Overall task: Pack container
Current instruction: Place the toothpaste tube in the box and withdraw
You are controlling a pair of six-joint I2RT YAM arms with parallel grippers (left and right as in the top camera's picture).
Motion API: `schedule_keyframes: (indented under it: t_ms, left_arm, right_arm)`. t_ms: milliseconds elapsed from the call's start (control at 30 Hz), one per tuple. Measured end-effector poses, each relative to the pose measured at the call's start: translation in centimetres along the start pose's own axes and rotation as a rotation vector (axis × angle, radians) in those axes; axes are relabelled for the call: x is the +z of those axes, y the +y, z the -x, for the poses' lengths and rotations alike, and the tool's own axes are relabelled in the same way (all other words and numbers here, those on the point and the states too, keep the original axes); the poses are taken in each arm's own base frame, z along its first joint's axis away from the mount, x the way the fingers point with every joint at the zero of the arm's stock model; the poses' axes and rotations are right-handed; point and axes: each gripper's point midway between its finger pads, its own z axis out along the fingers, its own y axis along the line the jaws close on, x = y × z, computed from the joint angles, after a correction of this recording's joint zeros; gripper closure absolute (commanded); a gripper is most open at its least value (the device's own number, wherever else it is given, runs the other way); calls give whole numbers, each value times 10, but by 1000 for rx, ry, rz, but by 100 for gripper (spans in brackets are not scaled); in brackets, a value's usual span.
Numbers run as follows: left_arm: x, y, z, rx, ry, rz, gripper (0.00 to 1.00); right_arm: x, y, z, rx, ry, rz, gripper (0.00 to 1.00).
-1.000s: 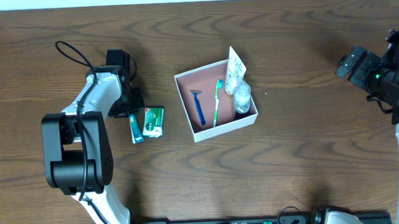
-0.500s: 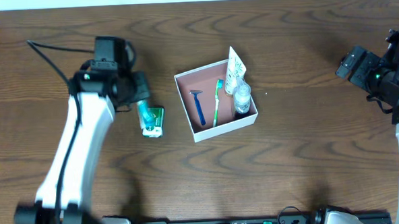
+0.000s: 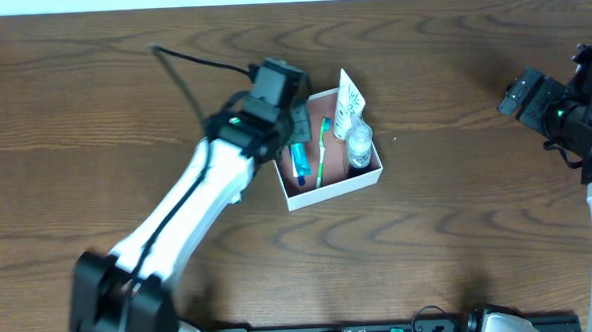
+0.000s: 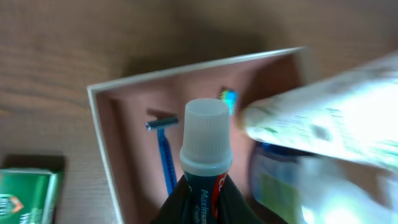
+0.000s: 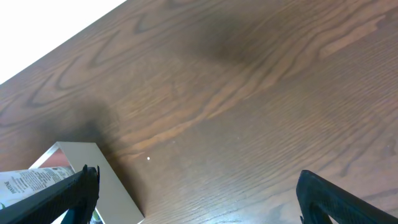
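left gripper (image 4: 202,200) clamped toothpaste tube (image 4: 205,146) | container (image 4: 99,121) beneath: razor (image 4: 163,152) one side, bottle (image 4: 273,183) the other | right gripper (image 5: 199,196) gaped wide, empty

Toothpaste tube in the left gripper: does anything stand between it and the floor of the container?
No lid or wall is in the way. In the left wrist view the toothpaste tube is over the container, between the blue razor and the bottle; the bare floor there looks narrow.
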Motion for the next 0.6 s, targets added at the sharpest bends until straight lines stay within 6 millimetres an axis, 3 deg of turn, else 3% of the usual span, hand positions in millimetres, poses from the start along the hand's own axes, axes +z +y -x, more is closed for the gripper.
schedule_keyframes:
  t_ms: [100,233,333,600]
  left_arm:
    - [32,11,-12,-34,44,65,88]
    - [52,23,-26,-64,87,120,88]
    - [57,25,-30,-82,96,132,86]
    - [58,26,-30,-127,91,141,62]
  right_arm:
    - [0,0,0,0,0,0,1]
    - [0,0,0,0,0,0,1]
    - [0,0,0,0,0,0,1]
    - [0,0,0,0,0,0,1]
